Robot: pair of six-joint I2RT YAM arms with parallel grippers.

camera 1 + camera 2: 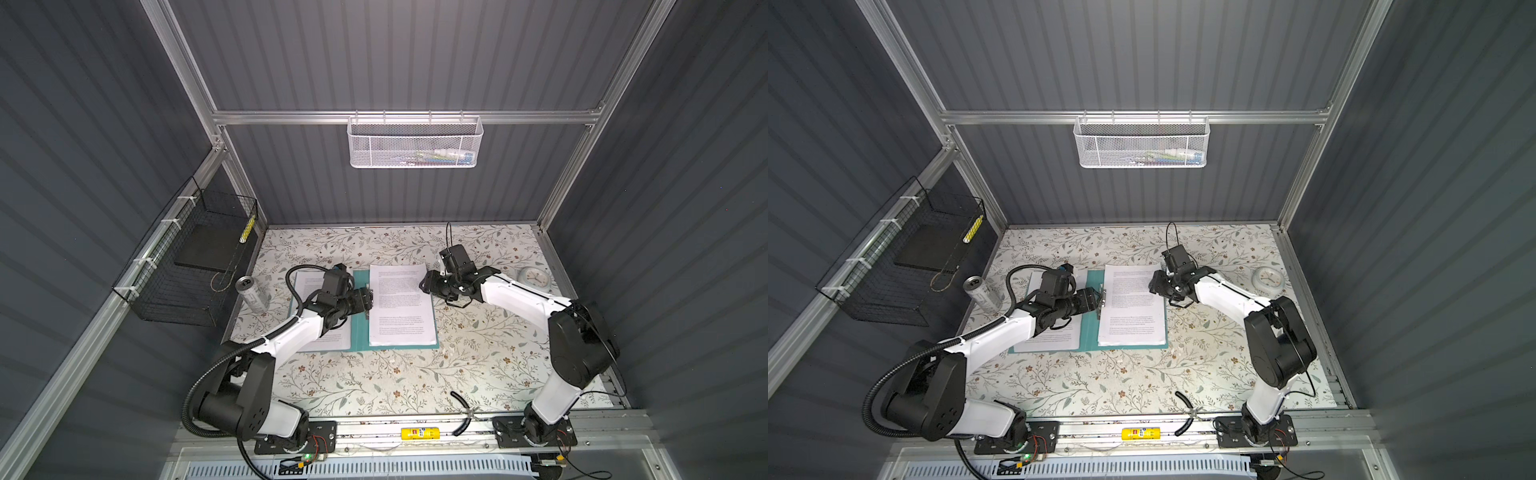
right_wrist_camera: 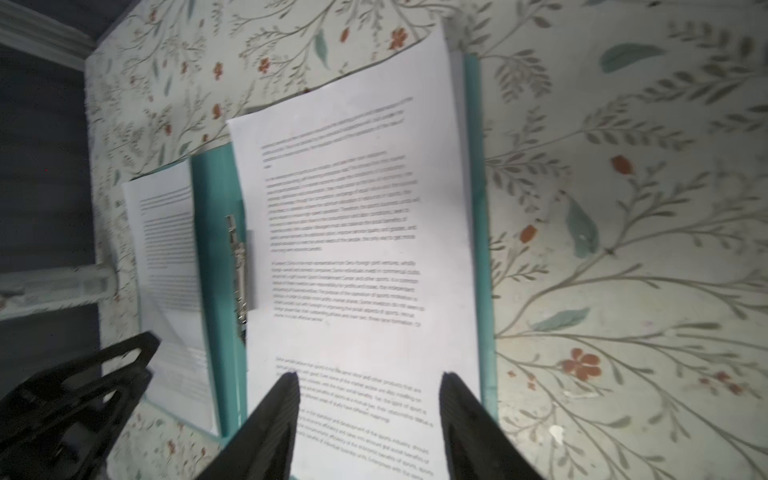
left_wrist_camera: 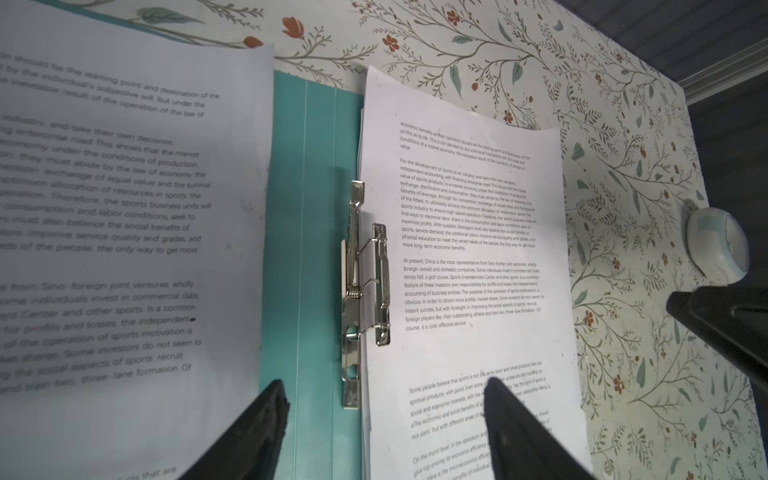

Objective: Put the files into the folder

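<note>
Lying open and flat on the table, the folder carries the files in two lots, one on each side of its metal clip. A thick stack sits on the leaf right of the clip, its inner edge under the clip's press bar. A looser sheet sits on the leaf left of the clip, partly hidden beneath the left arm. Stack, sheet and clip all run lengthwise along the spine, pointing away from the robot. The left gripper hangs directly over the clip's near end, jaws wide and empty. One finger stands to each side of it, so the opening spans the clip's narrow width, not its length. The right gripper is farther from the clip, above the stack's outer part, aimed back toward the clip with its jaws partly apart and nothing between them. By my reading the left arm is much the nearer for working the clip, while the loose sheet lies behind that gripper, under its forearm. Whether the press bar is clamped down firmly, I cannot tell.
</note>
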